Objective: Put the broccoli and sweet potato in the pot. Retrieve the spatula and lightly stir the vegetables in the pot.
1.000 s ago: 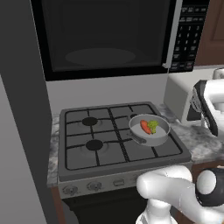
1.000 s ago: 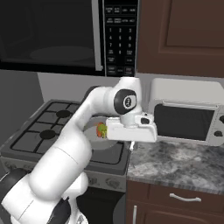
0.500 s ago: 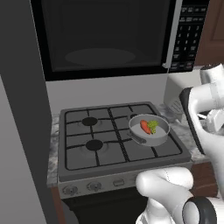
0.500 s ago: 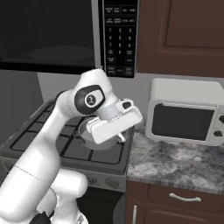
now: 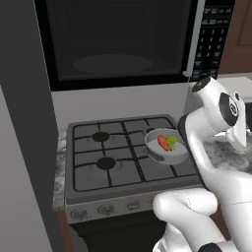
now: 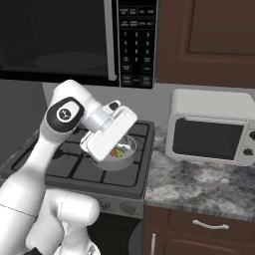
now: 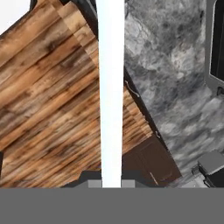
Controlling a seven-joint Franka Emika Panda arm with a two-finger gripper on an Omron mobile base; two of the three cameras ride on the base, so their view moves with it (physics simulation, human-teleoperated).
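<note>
Black microwave (image 5: 118, 42) above a four-burner stove (image 5: 125, 160); grey wall (image 5: 123, 103) between them. Speckled stone counter (image 6: 199, 182) (dark wood cabinets (image 6: 206, 42) above) bears a white toaster oven (image 6: 214, 127). Wood-plank floor (image 7: 48, 96).

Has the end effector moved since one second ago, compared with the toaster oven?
Yes. In the right base view, the hand was close beside the toaster oven; now it has swung left, away from it, and sits over the pot on the stove.
</note>
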